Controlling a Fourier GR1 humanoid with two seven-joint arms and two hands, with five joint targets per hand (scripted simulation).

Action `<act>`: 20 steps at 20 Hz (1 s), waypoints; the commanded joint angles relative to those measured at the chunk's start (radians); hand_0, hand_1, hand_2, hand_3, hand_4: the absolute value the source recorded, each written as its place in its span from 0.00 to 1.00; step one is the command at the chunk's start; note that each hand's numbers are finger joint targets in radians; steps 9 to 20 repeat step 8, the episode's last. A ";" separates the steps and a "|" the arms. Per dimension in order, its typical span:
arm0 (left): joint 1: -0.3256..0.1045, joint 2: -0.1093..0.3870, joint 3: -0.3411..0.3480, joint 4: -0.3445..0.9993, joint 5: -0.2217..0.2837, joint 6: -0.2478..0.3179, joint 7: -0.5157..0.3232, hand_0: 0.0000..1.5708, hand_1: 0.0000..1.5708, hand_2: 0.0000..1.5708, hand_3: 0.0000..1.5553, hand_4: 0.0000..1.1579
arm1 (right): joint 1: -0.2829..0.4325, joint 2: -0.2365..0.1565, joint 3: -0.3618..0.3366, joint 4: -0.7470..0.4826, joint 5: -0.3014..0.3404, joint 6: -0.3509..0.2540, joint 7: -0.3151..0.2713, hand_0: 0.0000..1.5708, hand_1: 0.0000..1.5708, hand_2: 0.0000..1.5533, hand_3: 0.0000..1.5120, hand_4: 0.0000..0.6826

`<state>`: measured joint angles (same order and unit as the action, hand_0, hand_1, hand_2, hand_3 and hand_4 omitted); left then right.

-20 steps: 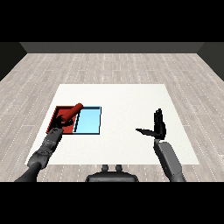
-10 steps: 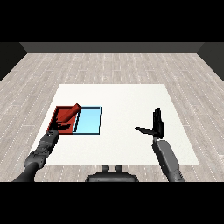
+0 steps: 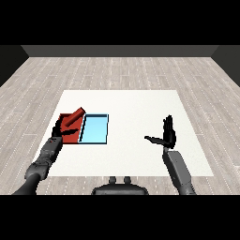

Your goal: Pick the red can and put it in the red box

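Currently left hand [image 3: 61,127] is open, having let go of the tilted can [image 3: 75,117]; it now leans in the red tray [image 3: 70,136], with the blue tray [image 3: 95,130] beside it, while the right hand [image 3: 167,133] is spreading idle.

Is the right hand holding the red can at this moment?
No: the right hand is open with straight fingers and holds nothing, while the red can is at the left hand, in the red tray.
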<state>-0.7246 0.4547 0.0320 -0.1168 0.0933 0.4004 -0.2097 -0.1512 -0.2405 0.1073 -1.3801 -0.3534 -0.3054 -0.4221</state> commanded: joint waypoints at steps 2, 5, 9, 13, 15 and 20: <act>-0.027 0.008 0.063 -0.117 0.059 -0.042 -0.168 0.89 0.89 0.82 0.00 0.00 | 0.045 -0.038 -0.015 -0.024 -0.023 0.088 -0.038 0.00 0.00 0.00 0.00 0.00; 0.027 -0.016 0.103 -0.213 0.118 -0.183 -0.274 0.14 0.14 0.00 0.00 0.00 | 0.033 -0.020 0.015 -0.084 -0.018 0.064 0.020 0.00 0.00 0.00 0.00 0.00; 0.096 -0.081 0.097 -0.332 0.144 -0.234 -0.365 0.00 0.00 0.00 0.00 0.00 | 0.059 -0.018 0.024 -0.074 -0.015 0.101 -0.025 0.00 0.00 0.00 0.00 0.00; 0.096 -0.081 0.097 -0.332 0.144 -0.234 -0.365 0.00 0.00 0.00 0.00 0.00 | 0.059 -0.018 0.024 -0.074 -0.015 0.101 -0.025 0.00 0.00 0.00 0.00 0.00; 0.096 -0.081 0.097 -0.332 0.144 -0.234 -0.365 0.00 0.00 0.00 0.00 0.00 | 0.059 -0.018 0.024 -0.074 -0.015 0.101 -0.025 0.00 0.00 0.00 0.00 0.00; 0.096 -0.081 0.097 -0.332 0.144 -0.234 -0.365 0.00 0.00 0.00 0.00 0.00 | 0.059 -0.018 0.024 -0.074 -0.015 0.101 -0.025 0.00 0.00 0.00 0.00 0.00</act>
